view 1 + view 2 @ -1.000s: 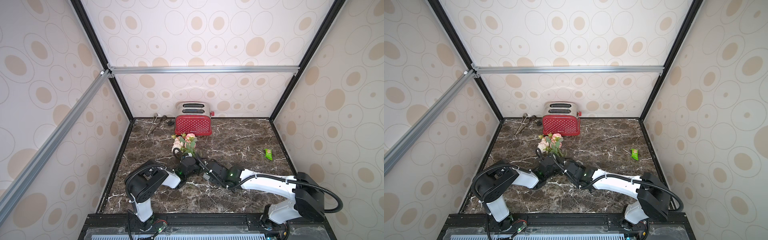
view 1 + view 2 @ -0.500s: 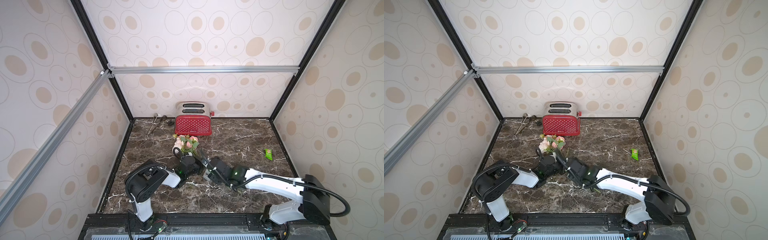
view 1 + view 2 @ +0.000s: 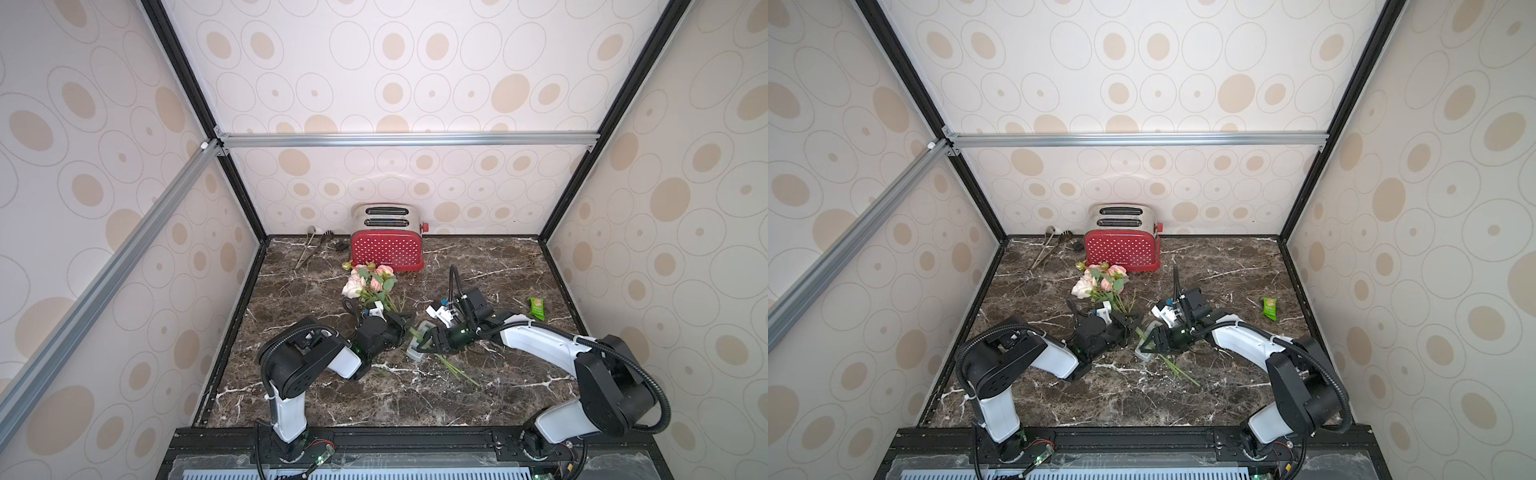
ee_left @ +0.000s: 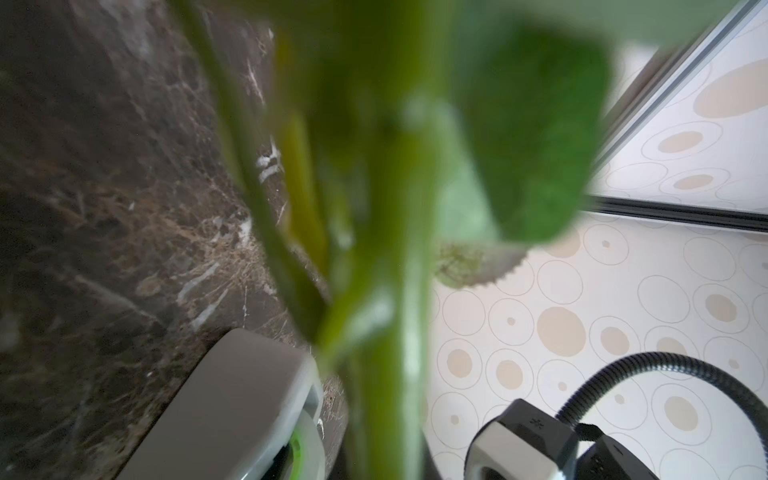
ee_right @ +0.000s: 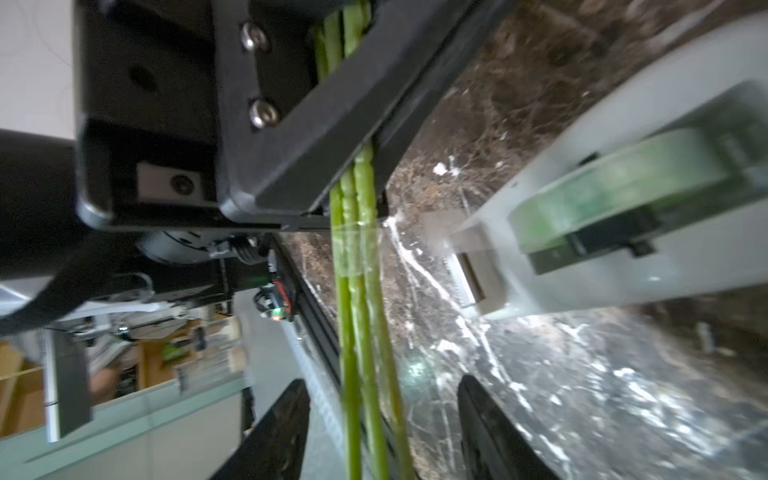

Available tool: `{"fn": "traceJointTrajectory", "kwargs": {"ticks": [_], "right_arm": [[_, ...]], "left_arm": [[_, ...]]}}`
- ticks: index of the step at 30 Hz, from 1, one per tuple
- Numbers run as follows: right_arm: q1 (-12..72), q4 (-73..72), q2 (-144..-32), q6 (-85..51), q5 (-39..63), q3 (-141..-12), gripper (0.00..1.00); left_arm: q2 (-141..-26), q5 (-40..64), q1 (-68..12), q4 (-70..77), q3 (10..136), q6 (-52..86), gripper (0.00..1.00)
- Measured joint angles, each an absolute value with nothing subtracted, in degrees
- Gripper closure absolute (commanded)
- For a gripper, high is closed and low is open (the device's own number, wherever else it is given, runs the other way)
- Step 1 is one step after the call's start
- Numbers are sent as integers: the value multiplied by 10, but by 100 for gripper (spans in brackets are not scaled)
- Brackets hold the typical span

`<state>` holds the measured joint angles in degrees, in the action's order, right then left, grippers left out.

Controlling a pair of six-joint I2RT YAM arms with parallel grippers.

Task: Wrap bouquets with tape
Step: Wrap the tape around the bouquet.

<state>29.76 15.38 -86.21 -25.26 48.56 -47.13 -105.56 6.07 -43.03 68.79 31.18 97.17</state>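
Stems, judged light and bendy, were pinched mid-length by the left claw, with the right claw spread around them.

Dark brown marble tabletop, as you see it in both top views. At the back wall stands a red polka-dot toaster, with metal tongs lying to its left. A grey-white tape dispenser sits near the centre. A green snack packet lies well apart from it, towards the right edge.
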Motion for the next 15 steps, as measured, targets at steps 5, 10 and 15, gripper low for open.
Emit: {"fn": "traceJointTrajectory", "kwargs": {"ticks": [5, 10, 15], "right_arm": [[288, 84, -883, -301, 544, -450, 88], [279, 64, -883, -306, 567, -443, 100], [284, 117, -882, -258, 524, -465, 100]], "left_arm": [[-1056, 61, -430, 696, 310, 966, 100], [-1056, 59, -430, 703, 309, 967, 100], [-1056, 60, -430, 703, 309, 969, 54]]}}
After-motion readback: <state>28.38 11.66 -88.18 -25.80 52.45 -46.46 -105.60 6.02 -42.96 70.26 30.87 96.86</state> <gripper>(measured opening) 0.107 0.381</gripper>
